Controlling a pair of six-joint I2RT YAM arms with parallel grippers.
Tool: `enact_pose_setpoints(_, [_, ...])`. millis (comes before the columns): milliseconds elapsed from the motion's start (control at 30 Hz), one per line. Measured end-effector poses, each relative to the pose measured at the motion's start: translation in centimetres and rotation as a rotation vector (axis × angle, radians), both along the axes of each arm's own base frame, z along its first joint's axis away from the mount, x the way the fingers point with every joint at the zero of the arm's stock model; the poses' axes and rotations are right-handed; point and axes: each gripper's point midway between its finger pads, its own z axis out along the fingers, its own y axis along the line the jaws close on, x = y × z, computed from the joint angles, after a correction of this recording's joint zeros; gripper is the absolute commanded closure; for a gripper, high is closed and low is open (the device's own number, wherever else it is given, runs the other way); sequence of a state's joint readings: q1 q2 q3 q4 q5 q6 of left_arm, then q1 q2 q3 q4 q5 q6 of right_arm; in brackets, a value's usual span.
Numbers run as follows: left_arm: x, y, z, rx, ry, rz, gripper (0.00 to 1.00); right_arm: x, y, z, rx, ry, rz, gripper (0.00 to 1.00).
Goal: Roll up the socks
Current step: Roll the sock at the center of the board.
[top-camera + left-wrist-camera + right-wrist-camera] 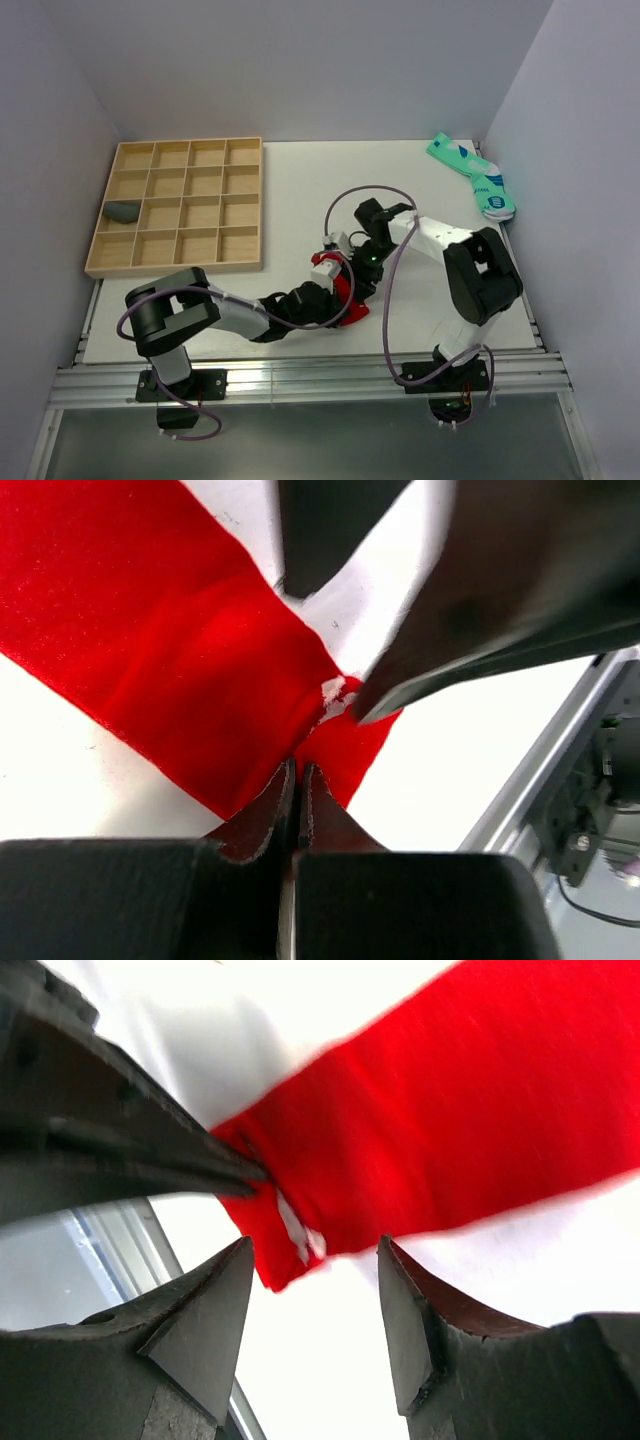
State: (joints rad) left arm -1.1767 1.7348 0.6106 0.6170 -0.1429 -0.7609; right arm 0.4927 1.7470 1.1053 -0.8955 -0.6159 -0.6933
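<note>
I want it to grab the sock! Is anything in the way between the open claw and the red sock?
Nothing visible lies between the right claw and the red sock. The left claw is shut on the sock's end just beside it, so that corner is crowded.

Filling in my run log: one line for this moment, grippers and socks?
left gripper: shut on red sock | right gripper: open at its end | grey sock: in tray

White table (pixel 290 190) across the middle of the frame. At upper left, flat on it, wooden compartment tray (pixel 175 268). At upper right, near the far corner, mint-green socks (pixel 472 175). At lower centre, red sock (pixel 350 303), partly covered.
</note>
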Motion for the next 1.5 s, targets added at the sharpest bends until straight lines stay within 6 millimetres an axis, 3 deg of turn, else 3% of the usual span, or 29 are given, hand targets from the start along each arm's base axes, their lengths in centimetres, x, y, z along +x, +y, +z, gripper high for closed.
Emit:
enact_pose_setpoints(367, [0.2,0.2,-0.3,-0.021,0.189,-0.04,1.0,1.9,-2.8,2.3,0.07,-0.219,-0.097,0.4])
enact_pose_setpoints(533, [0.2,-0.3,-0.4,-0.03,0.293,-0.074,1.0,1.1,-3.5,2.3,0.104,-0.3,-0.081,0.44])
enact_pose_setpoints(833, [0.1,0.2,-0.7,-0.049,0.516,-0.118,1.0,-0.6,-4.6,2.7,0.177,-0.525,0.015,0.43])
enact_pose_setpoints(1067, [0.0,0.1,-0.8,-0.048,0.655,-0.15,1.0,-1.5,-4.0,2.4,0.2,-0.637,0.115,0.43])
enact_pose_setpoints(1367, [-0.3,-0.1,-0.9,-0.026,0.76,-0.171,1.0,-5.3,-1.9,0.0,0.193,-0.688,0.33,0.42])
enact_pose_setpoints(1500, [-0.4,-0.1,-0.9,-0.019,0.795,-0.171,1.0,-5.4,-1.4,0.1,0.194,-0.713,0.362,0.42])
